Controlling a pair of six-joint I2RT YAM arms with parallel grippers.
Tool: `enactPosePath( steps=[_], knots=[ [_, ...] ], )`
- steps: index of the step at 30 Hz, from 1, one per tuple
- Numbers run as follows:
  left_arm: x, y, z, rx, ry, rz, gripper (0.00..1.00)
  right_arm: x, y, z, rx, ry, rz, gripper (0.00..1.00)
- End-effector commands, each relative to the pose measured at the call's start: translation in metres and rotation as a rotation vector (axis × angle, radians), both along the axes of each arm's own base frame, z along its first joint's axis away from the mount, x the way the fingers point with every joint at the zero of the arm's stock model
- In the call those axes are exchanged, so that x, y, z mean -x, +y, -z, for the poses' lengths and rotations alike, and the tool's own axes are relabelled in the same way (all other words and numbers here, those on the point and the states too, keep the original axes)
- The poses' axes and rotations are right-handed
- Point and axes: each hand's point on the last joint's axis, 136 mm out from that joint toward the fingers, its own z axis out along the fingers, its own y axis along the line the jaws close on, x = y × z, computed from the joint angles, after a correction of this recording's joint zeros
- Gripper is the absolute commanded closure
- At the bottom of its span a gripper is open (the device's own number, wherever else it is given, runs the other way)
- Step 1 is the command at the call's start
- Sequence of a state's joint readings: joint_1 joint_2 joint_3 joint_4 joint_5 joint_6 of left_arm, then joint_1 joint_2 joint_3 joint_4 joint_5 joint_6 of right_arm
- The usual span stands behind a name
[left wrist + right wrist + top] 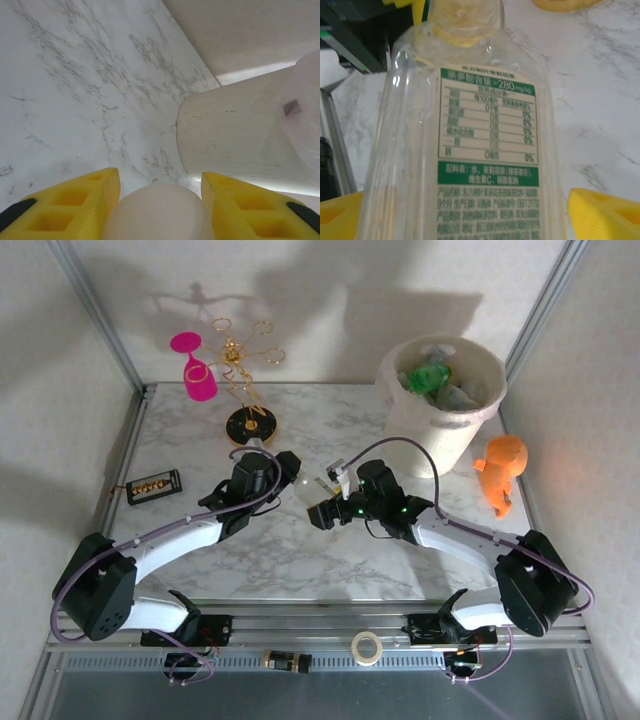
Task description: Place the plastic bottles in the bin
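Clear plastic with a green and white printed label sits between the yellow fingers (600, 212) of the right gripper (462, 200). This bottle (470, 125) runs lengthwise away from the wrist camera, with one finger just beside each flank. I cannot tell whether those jaws press on it or only stand alongside it.

At the bottle's far, narrowing end, two more yellow fingers (415, 7) reach in from the opposite side. They belong to the left gripper (159, 187). In its own wrist view, a pale rounded end of the bottle is lodged between the two pads, touching both, so those jaws are clamped on it.

From above, the two arms meet nose to nose over the middle of the marble table (300, 430), the left one reaching in from the near left and the right one from the near right. The bottle bridges the short gap between them.

The bin (430, 435) stands at the far right of the table, well apart from both grippers, and its rim is wrapped in a translucent plastic bag (305, 115). A green bottle (428, 377) lies inside it among other clear plastic.

An orange figure (500, 472) stands just right of the bin. At the far left are a pink wine glass (195, 368) and a gold wire stand (247, 390) on a black base. A small black box (153, 486) with gold studs lies at the left edge.
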State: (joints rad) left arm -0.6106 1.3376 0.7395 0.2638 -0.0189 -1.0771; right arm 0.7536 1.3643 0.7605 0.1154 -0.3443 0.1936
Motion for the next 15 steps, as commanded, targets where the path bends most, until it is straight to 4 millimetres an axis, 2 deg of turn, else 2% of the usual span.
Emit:
enactPosePath(
  steps=[1,6,10,12,14,15],
  knots=[
    [0.004,-0.001,-0.011,0.062,-0.031,0.014,0.68,-0.005,0.015,-0.024,-0.075,-0.038,-0.030,0.18],
    [0.006,-0.002,-0.014,0.096,-0.054,0.019,0.65,-0.003,0.021,-0.028,-0.104,-0.021,-0.054,0.38],
    [0.007,-0.001,-0.013,0.106,-0.058,0.016,0.58,-0.001,0.023,-0.031,-0.116,-0.016,-0.066,0.51],
    [0.008,0.000,-0.012,0.110,-0.058,0.011,0.44,-0.001,0.023,-0.033,-0.123,-0.016,-0.066,0.54],
    [0.008,0.002,-0.011,0.107,-0.059,0.004,0.23,-0.001,0.023,-0.036,-0.130,-0.022,-0.064,0.56],
    [0.009,0.004,-0.011,0.104,-0.058,-0.001,0.16,-0.002,0.023,-0.038,-0.131,-0.026,-0.062,0.56]
  ],
)
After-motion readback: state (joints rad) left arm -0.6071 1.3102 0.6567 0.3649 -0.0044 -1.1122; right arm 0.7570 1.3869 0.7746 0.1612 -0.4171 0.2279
